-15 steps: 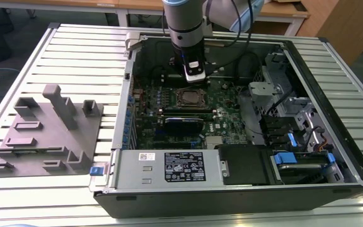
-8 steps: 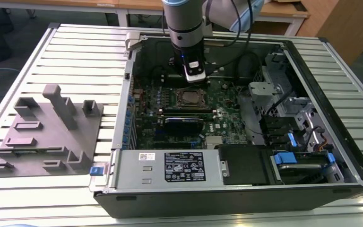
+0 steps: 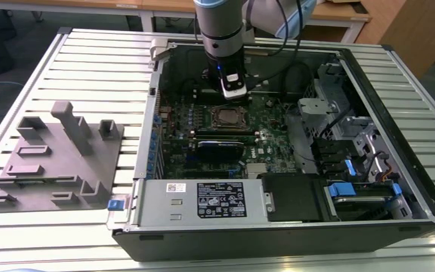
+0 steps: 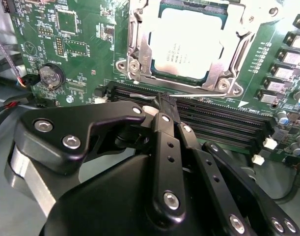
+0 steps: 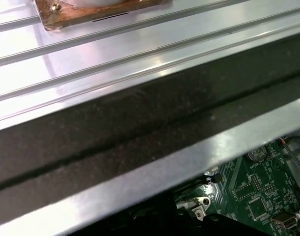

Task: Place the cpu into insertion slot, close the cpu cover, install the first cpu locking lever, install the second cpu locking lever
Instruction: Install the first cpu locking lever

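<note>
The cpu (image 4: 186, 44), a silvery square chip, lies in the insertion slot (image 3: 229, 118) on the green board. The cpu cover (image 4: 140, 56), a thin silver frame, lies flat around it. A thin wire locking lever (image 4: 199, 95) runs along the socket's edge beside the memory slots. My gripper (image 4: 164, 98) has its black fingers (image 4: 162, 128) drawn together, and their tips rest at this lever. In the exterior view the gripper (image 3: 235, 95) hangs inside the open computer case (image 3: 399, 187), just behind the socket.
Long black memory slots (image 4: 213, 123) lie between the gripper and the socket, with a coin battery (image 4: 50, 76) off to one side. A grey fixture block (image 3: 59, 158) sits on the slatted table (image 3: 89, 62) at the exterior view's left. The case wall (image 5: 140, 132) passes close to the wrist.
</note>
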You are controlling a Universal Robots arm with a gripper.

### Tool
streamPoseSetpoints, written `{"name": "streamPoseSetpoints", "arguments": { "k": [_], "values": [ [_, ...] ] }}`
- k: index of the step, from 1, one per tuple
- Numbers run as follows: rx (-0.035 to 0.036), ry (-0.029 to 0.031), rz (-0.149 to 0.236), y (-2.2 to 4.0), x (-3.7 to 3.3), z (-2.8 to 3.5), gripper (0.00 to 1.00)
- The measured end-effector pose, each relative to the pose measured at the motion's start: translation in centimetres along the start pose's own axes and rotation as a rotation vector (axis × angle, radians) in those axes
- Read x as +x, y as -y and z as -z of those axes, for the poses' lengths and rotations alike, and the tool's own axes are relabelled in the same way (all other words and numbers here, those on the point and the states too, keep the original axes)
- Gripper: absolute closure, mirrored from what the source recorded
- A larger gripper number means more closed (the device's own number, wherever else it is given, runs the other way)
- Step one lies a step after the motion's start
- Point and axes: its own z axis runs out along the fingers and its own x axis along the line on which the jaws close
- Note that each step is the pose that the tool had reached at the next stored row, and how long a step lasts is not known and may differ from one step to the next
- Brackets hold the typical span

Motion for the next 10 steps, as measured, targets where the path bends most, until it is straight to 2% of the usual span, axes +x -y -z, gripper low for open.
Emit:
{"name": "streamPoseSetpoints", "arguments": {
  "k": [7,10],
  "values": [
    [0.0070,-0.0041,0.041,0.05,0.01,-0.11,0.89],
    [0.0072,-0.0042,0.042,0.05,0.01,-0.11,0.89]
  ]
}}
